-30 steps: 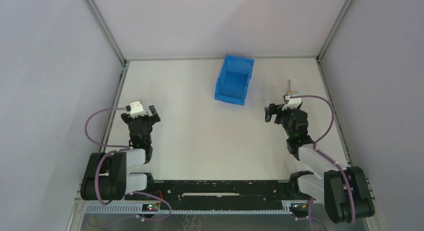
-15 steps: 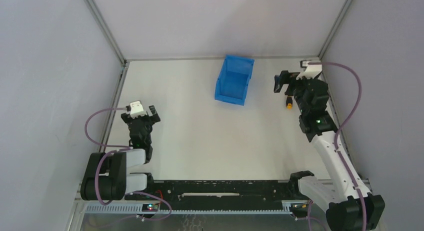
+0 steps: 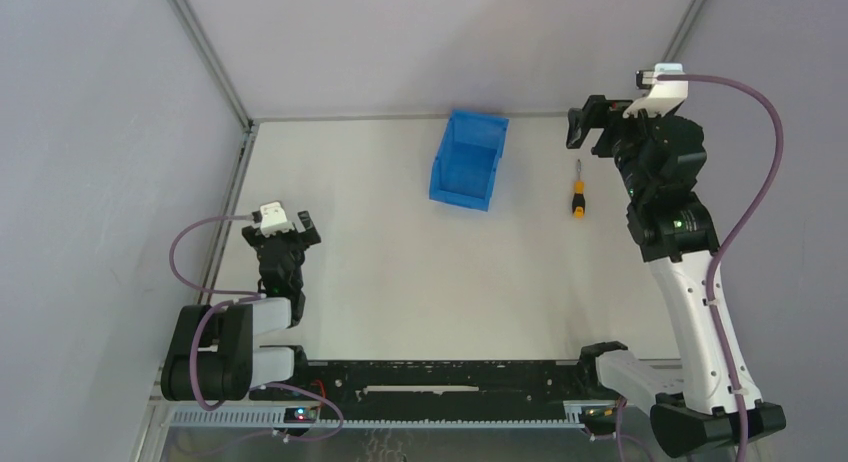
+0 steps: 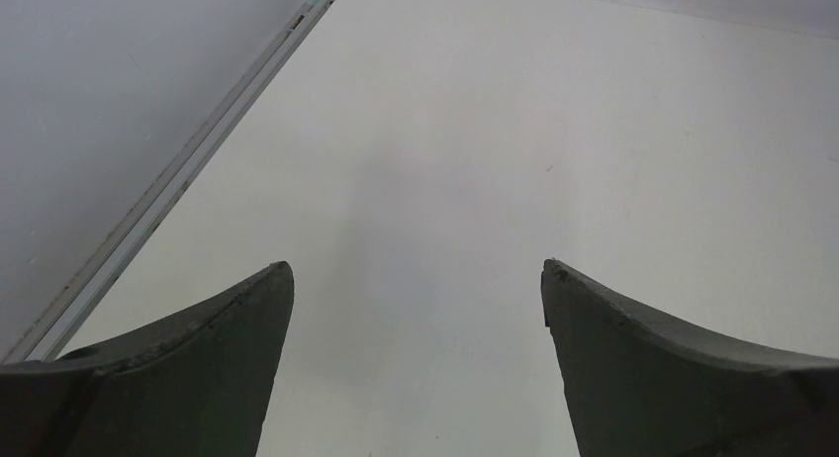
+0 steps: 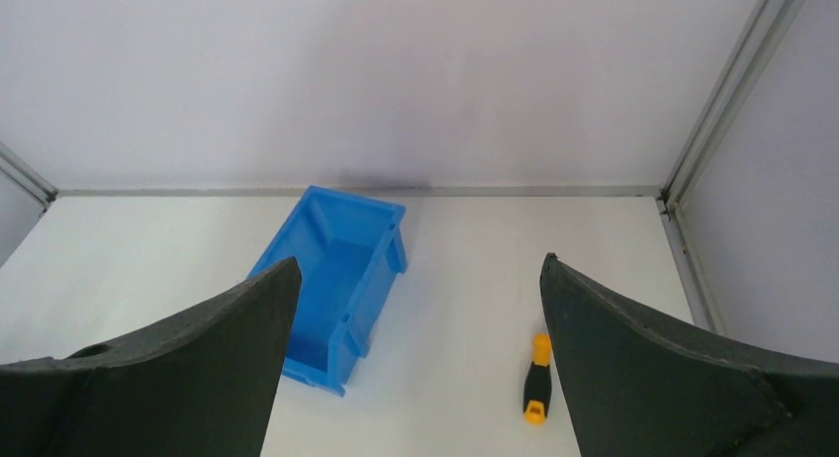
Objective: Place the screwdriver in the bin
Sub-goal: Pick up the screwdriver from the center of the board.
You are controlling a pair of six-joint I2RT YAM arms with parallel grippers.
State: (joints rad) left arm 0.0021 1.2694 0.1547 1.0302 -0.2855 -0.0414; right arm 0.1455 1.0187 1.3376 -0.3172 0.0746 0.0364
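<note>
Approach step: right gripper [image 5: 418, 262] is hovering high, fingers spread and empty, while the screwdriver [image 3: 577, 187] is lying flat on the table [image 3: 400, 252] at 3 o'clock of the bin [image 3: 478, 130], shaft pointing 12; next move is looking like a descent to clamp the handle, with the left gripper [image 4: 416, 269] idling with fingers apart.

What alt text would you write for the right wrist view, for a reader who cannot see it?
An orange-and-black screwdriver lies on the white table, right of a blue bin and apart from it. The right gripper frames the view, jaws open.
</note>
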